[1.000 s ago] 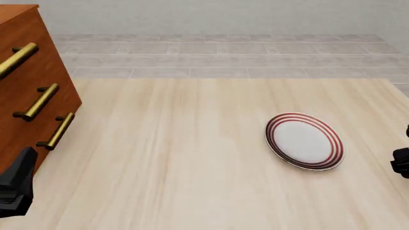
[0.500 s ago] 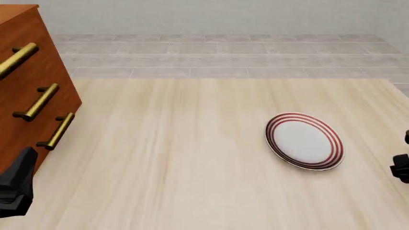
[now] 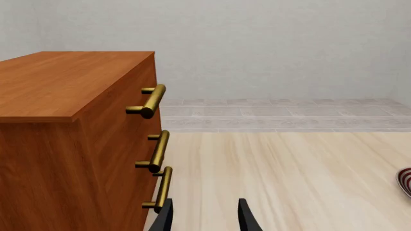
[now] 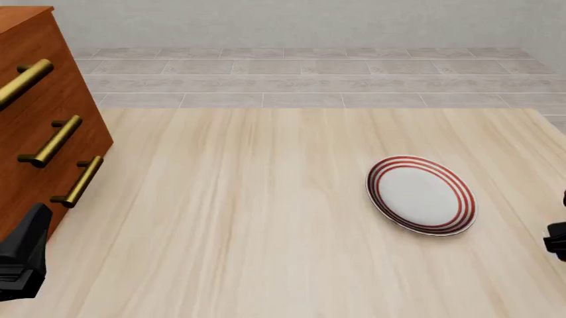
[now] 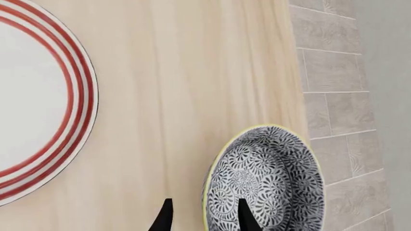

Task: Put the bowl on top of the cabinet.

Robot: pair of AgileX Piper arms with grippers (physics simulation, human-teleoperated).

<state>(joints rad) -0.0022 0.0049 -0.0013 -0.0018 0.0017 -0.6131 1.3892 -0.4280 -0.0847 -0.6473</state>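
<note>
The bowl (image 5: 266, 185), black-and-white floral inside with a pale yellowish rim, shows only in the right wrist view, close to the table's edge. My right gripper (image 5: 204, 216) is open and straddles the bowl's rim, one finger over the inside and one outside. Whether the fingers touch the rim I cannot tell. The reddish-brown cabinet (image 4: 36, 99) with brass bar handles stands at the far left, and its flat top (image 3: 61, 79) is bare. My left gripper (image 3: 204, 219) is open with nothing between its fingers, low beside the cabinet's front near the lowest handle (image 3: 163, 190).
A flat white plate with red rings (image 4: 422, 195) lies right of the table's middle, and the plate (image 5: 38, 106) is also beside the bowl in the right wrist view. A bit of the right arm (image 4: 557, 240) shows at the right edge. Tiled floor (image 4: 309, 73) lies beyond the table.
In the front view the right arm has slid a little toward the near edge. The left arm, plate and cabinet have not moved.
</note>
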